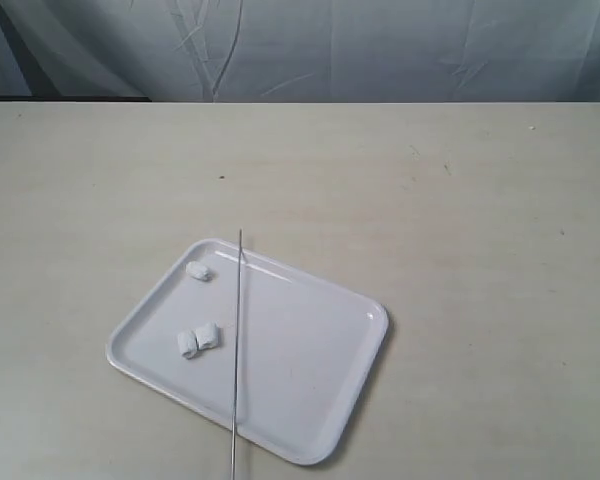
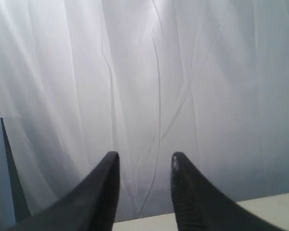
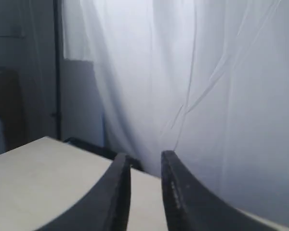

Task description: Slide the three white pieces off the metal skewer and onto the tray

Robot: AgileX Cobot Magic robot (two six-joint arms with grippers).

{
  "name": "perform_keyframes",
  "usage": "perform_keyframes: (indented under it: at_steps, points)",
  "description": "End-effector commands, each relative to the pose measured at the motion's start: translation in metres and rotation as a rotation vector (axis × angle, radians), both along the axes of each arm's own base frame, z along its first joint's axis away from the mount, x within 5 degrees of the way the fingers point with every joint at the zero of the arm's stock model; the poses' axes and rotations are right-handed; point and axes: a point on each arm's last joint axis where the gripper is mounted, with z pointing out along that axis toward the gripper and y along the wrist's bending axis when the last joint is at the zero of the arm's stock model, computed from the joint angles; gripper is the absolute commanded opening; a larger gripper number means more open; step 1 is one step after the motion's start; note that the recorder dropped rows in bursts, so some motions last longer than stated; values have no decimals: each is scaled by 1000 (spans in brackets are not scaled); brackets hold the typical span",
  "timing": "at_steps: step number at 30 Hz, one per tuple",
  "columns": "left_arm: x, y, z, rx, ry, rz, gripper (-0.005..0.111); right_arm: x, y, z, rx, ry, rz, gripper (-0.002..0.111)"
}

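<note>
The white tray (image 1: 310,380) lies on the table in the exterior view. Three small white pieces rest in it: one (image 1: 198,270) near its far corner, two (image 1: 198,341) side by side near its left edge. The thin metal skewer (image 1: 238,350) lies bare across the tray, one end past the far rim, the other past the near rim. Neither arm shows in the exterior view. My left gripper (image 2: 145,161) is open and empty, pointing at the white curtain. Facing curtain and table edge, my right gripper (image 3: 145,159) is open, with nothing between its fingers.
The beige table (image 1: 460,220) stretches all round the tray. A pale curtain (image 1: 380,50) hangs behind its far edge. A dark upright post (image 3: 58,72) stands beside the curtain in the right wrist view.
</note>
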Motion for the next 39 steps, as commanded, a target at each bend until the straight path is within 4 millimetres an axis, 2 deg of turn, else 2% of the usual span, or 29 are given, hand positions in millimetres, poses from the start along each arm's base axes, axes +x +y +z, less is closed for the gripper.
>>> perform_keyframes:
  at_steps: [1,4,7,9,14,17,19,21,26,33,35,39]
  points:
    - [1,-4,-25,-46,53,-52,35,-22,-21,-36,-30,-45,-167,23]
    - [3,-12,-38,-15,108,-144,35,-30,-21,-79,-75,10,-152,23]
    - [7,-9,-51,-14,140,-112,35,-33,-22,-119,-150,68,-149,23]
    - [10,-5,-57,-46,155,-65,35,-33,-24,-132,-165,96,-169,23]
    - [16,3,-75,-202,218,-2,35,-28,-38,-122,-154,58,-341,23]
    - [18,2,-87,-286,266,-24,35,-27,-45,-121,-148,51,-417,23]
    - [17,-1,-87,-308,277,-67,35,-26,-46,-121,-117,62,-426,23]
    - [15,-8,-89,-258,302,-135,35,-26,-46,-121,-66,86,-426,23]
    - [12,-17,-91,-208,332,-229,35,-27,-46,-121,-61,89,-424,23]
    - [12,-17,-91,-207,331,-226,35,-27,-46,-121,-62,84,-422,23]
    - [13,-16,-91,-135,308,-209,35,-34,-47,-117,-38,37,-413,23]
    - [14,-13,-90,35,252,-153,35,-62,-55,-104,46,-149,-456,23]
